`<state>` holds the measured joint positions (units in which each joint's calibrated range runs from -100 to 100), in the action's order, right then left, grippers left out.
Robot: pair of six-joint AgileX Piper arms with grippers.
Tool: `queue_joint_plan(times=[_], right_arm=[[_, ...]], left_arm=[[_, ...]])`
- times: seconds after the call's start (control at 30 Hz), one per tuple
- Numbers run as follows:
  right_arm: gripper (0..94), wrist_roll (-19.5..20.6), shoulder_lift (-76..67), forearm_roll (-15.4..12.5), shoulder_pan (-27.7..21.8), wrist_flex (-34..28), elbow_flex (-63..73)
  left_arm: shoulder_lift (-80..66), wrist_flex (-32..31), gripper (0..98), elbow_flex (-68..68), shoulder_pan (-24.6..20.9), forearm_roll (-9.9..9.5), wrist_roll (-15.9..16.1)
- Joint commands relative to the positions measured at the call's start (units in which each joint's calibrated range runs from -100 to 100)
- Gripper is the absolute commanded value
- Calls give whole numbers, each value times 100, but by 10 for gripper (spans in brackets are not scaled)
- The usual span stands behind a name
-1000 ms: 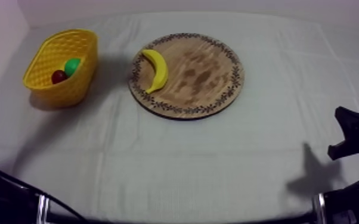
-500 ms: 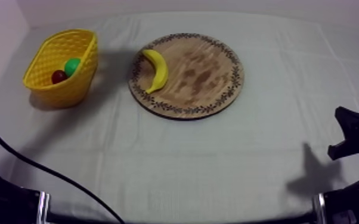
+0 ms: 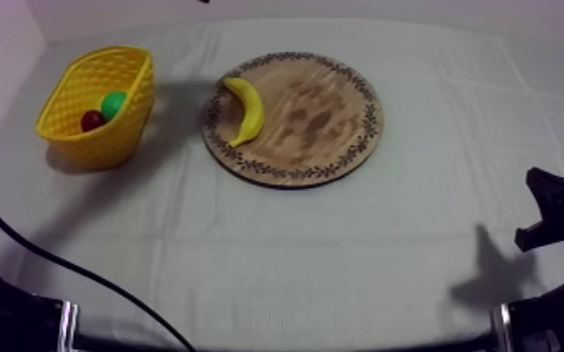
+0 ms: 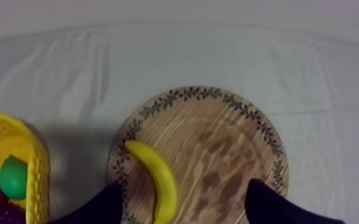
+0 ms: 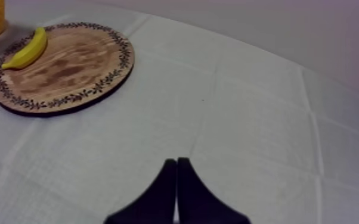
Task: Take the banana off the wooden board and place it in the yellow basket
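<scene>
Left gripper (image 4: 185,208) spread wide, hanging over the banana (image 4: 157,177): pre-grasp.
Banana lies just below, between the two fingers, nearer the basket-side one, along the left rim of the wooden board (image 4: 217,143). Its length runs away from the gripper, so the jaws span its narrow width. Suggest: nudge toward the basket to centre on mid-body, drop straight, close gently, since the smooth curve could slip. Yellow basket (image 4: 37,173) sits just left of the board. Right gripper (image 5: 176,190) is pressed together, well apart.
</scene>
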<state>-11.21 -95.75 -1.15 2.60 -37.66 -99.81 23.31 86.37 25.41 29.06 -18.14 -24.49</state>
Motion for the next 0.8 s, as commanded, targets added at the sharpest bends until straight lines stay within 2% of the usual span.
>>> queue_joint_plan(times=[0.0, 0.2, 0.77], right_arm=[[3, 0, 0, 0, 0, 0, 3], [3, 0, 0, 0, 0, 0, 3], [3, 0, 0, 0, 0, 0, 3]], left_arm=[[5, 53, 774, -67, -3, 41, -20], [134, 86, 778, -388, -39, 215, -98], [1381, 18, 753, -505, -117, 546, -330]])
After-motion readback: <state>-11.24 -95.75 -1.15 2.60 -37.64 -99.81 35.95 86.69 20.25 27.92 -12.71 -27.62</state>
